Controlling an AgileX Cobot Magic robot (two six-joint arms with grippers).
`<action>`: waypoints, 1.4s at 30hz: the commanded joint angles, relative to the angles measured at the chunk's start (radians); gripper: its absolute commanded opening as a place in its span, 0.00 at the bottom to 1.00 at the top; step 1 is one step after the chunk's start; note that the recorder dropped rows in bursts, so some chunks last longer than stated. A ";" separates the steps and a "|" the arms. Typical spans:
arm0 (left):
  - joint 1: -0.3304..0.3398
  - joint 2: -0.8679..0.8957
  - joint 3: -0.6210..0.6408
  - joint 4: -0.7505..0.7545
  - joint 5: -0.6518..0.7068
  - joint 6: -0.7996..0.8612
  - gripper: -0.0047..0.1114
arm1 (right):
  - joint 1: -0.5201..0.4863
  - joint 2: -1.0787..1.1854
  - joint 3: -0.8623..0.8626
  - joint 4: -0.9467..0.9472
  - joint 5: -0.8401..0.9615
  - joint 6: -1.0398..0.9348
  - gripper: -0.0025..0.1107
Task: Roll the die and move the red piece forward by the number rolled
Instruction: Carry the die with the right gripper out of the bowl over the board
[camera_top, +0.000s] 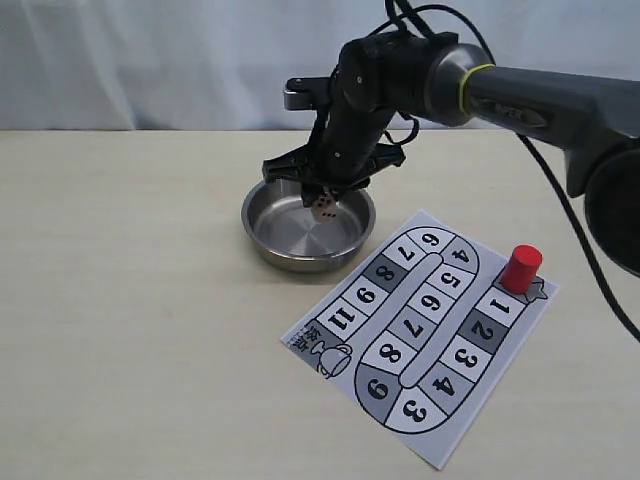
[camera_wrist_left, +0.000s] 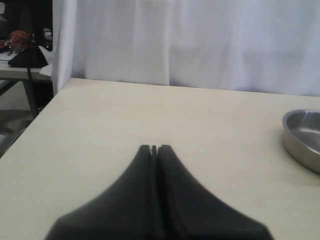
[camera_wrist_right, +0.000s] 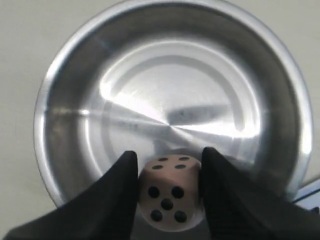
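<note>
The pale die (camera_wrist_right: 169, 192) with dark dots sits between the two black fingers of my right gripper (camera_wrist_right: 169, 175), which is shut on it. In the exterior view the die (camera_top: 322, 206) hangs a little above the inside of the steel bowl (camera_top: 262, 235), under the right gripper (camera_top: 322, 198). The bowl's shiny floor (camera_wrist_right: 170, 115) fills the right wrist view below the die. The red piece (camera_top: 521, 268) stands upright at the far right corner of the numbered game board (camera_top: 420, 330). My left gripper (camera_wrist_left: 154, 148) is shut with nothing in it, over bare table.
The board lies flat to the right of the bowl, its squares winding in a printed track. The bowl's rim (camera_wrist_left: 300, 135) shows at the edge of the left wrist view. A white curtain (camera_top: 150, 60) backs the table.
</note>
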 joint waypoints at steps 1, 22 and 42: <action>0.000 -0.001 -0.005 -0.002 -0.012 -0.004 0.04 | 0.000 -0.116 0.071 -0.043 0.030 -0.030 0.06; 0.000 -0.001 -0.005 0.000 -0.012 -0.004 0.04 | -0.245 -0.562 0.870 -0.552 -0.042 0.212 0.06; 0.000 -0.001 -0.005 -0.002 -0.012 -0.004 0.04 | -0.266 -0.601 0.979 -0.517 -0.194 0.243 0.06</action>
